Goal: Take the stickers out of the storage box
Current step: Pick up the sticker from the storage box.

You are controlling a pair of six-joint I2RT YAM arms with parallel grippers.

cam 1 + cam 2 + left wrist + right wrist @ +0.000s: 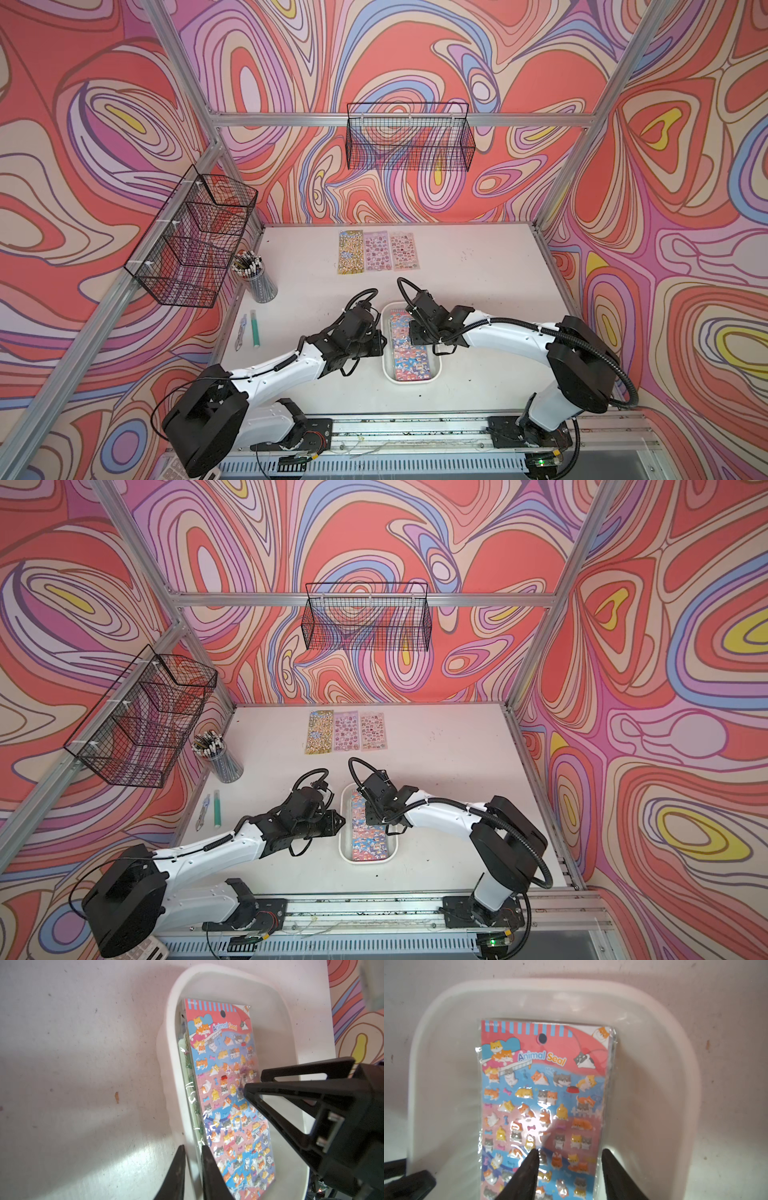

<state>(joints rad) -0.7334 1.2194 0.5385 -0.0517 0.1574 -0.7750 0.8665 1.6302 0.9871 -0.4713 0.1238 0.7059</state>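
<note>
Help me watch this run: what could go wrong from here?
The top sheet lies flat and glossy in the box, so the open right gripper may slip or pinch several sheets of the stack at once. The left gripper clamps the box wall beside it; if that hold slips, the box could shift or tip during the pull.

White table [478, 291], scuffed. Far edge, 3 in a row: yellow sheet [350, 252], lilac sheet [377, 251], pink sheet [403, 250]. Left side: pencil cup [258, 282], green pen [254, 328], small tool [240, 332] beside it, poss. clippers. Near-centre: storage box [411, 381].
</note>
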